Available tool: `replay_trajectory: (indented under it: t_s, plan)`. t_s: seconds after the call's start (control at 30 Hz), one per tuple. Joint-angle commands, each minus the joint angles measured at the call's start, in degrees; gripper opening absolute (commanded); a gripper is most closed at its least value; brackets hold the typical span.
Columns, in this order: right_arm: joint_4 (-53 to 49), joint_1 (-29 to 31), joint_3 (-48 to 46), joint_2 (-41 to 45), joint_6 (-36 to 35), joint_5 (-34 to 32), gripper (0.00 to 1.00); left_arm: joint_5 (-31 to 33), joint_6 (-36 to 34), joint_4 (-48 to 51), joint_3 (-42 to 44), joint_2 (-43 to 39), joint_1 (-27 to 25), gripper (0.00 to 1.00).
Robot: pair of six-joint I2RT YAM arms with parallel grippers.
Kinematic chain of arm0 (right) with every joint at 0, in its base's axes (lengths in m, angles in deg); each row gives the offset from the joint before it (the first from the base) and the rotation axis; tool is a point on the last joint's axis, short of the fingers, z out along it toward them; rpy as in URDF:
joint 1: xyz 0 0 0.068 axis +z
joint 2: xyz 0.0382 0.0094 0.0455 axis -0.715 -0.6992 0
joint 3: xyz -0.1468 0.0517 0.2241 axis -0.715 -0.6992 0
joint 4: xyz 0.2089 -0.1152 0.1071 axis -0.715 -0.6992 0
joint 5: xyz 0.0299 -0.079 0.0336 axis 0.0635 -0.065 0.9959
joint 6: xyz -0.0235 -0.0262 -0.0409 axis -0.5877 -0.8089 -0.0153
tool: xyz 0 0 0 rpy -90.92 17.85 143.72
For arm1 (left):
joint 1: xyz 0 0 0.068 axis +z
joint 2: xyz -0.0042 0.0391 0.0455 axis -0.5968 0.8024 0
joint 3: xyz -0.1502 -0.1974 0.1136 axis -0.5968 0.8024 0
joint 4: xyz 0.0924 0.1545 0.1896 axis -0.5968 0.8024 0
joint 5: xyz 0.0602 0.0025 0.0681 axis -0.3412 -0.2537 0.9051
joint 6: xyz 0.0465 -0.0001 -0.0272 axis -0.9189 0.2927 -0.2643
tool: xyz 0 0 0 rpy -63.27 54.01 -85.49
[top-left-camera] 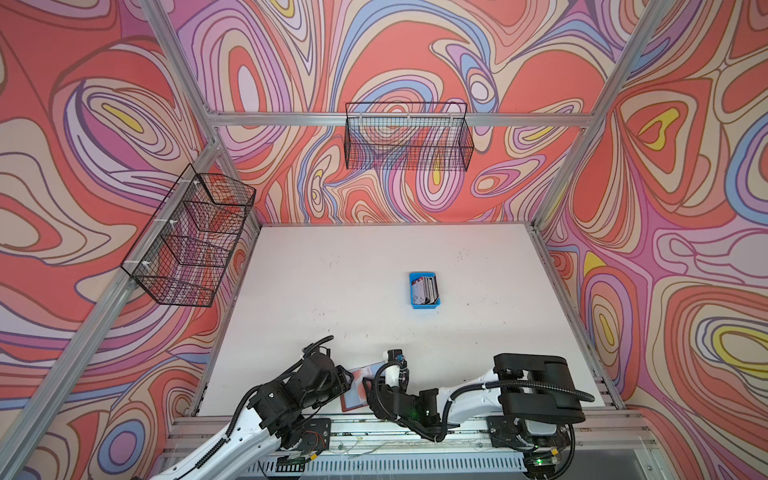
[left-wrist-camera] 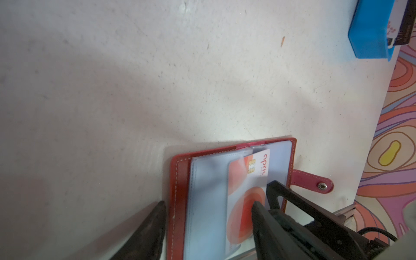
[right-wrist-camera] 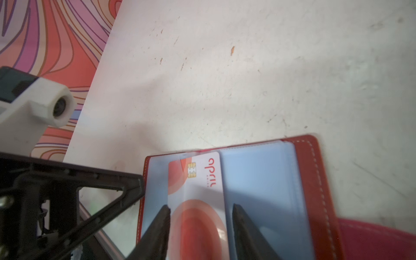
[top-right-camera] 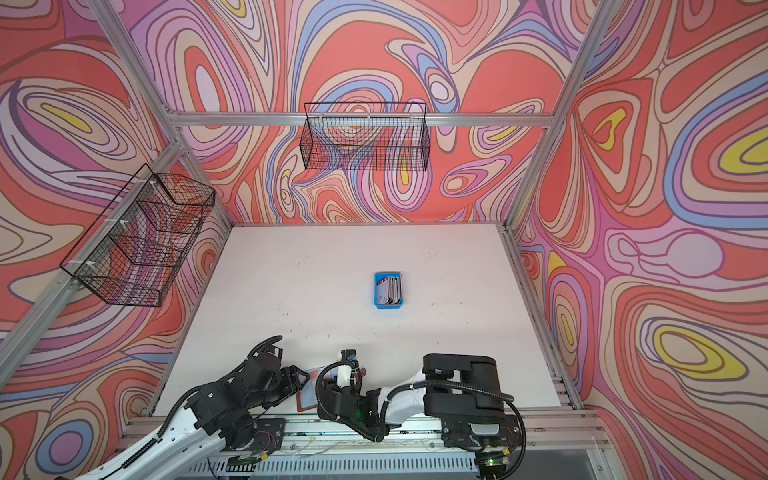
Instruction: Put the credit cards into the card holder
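Right wrist view: credit card (right-wrist-camera: 199, 180) lies between tips of parted right pincer (right-wrist-camera: 200, 206)

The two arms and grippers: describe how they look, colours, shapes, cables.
The left arm and right arm match: white links, black joint housings, black ribbed cable hoses. A green light glows on the right one. The left gripper and right gripper are black, with open triangular-frame fingers tapering to points. A white camera housing sits by the left gripper.
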Motion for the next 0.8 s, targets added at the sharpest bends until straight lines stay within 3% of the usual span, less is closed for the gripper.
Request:
replay_trajectory:
  t_s: [0.0, 0.53, 0.77]
  plan:
    - [2.97, 0.43, 0.91, -2.13, -0.52, 2.45, 0.41, 0.0, -0.29, 0.17, 0.28, -0.03, -0.24, 0.62]
    - [8.92, 1.58, 2.53, -4.25, -3.3, 4.03, 0.35, -0.33, -0.24, 0.83, 0.18, -1.03, -0.22, 0.62]
    - [6.63, 1.58, -0.91, 0.71, -2.64, 0.64, 0.35, 0.15, -0.4, 1.9, -0.14, -1.79, -0.24, 0.62]
